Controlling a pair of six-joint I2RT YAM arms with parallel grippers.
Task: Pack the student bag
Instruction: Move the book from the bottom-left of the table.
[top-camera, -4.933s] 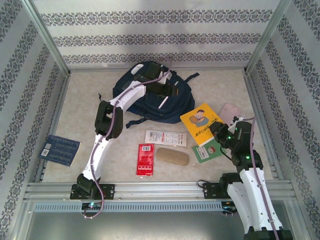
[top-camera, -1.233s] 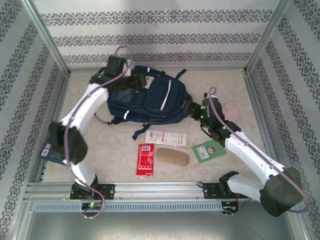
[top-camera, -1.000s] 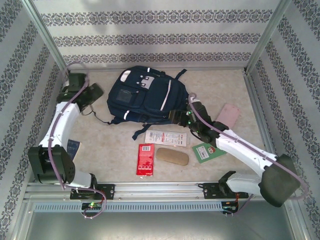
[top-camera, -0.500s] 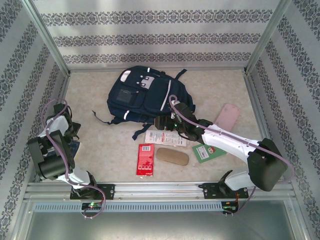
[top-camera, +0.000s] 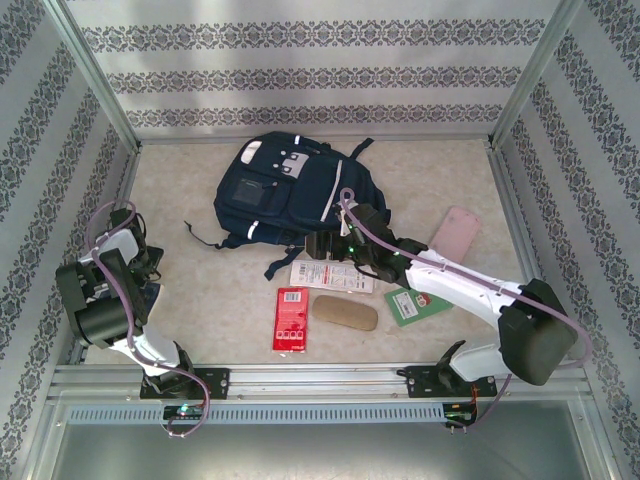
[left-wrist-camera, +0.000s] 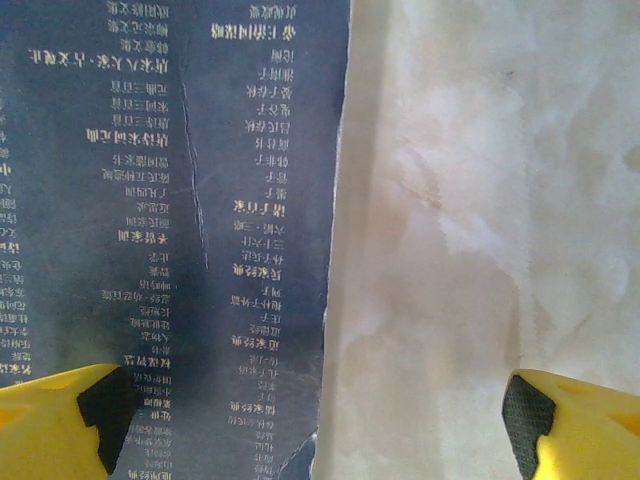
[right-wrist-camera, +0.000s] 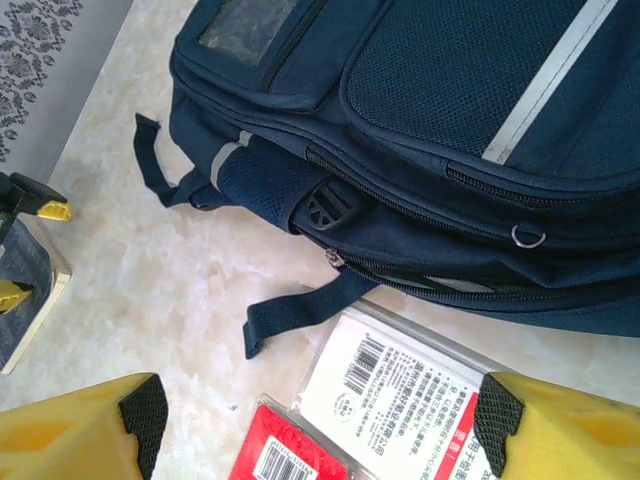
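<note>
Right hand (right-wrist-camera: 318, 410) spread wide, both yellow fingers well apart and gripping nothing, hovers at the near edge of the student bag (top-camera: 295, 190), which lies flat and front-up toward the back of the worktop (top-camera: 230, 290), a loose strap (right-wrist-camera: 300, 305) trailing from its lower side. From these angles the bag's near zip looks open and a gap is to be seen, though its far side is out of sight. Just beside the bag, directly beneath the right hand, sits a white packet (top-camera: 330, 275) printed with a barcode, and touching its near corner a red packet (top-camera: 290, 318). Further out lie a tan case (top-camera: 345, 313), a green booklet (top-camera: 415, 303) partly under the right arm, and a pink pouch (top-camera: 455, 232) toward the right wall. Well apart from all of these, at the left edge, the left hand (left-wrist-camera: 312, 400) hangs equally spread and empty over a dark blue book (left-wrist-camera: 170, 230) covered in columns of pale lettering, one finger above the cover and the other above bare worktop, straddling the book's edge. Packing appears to be at the picking-up stage, with several articles still outside. For the left hand, the next move would seem to call for coming down squarely across that edge; the book lies flat and thin, so a finger may need to work under it before closing. The bag is already unzipped.
</note>
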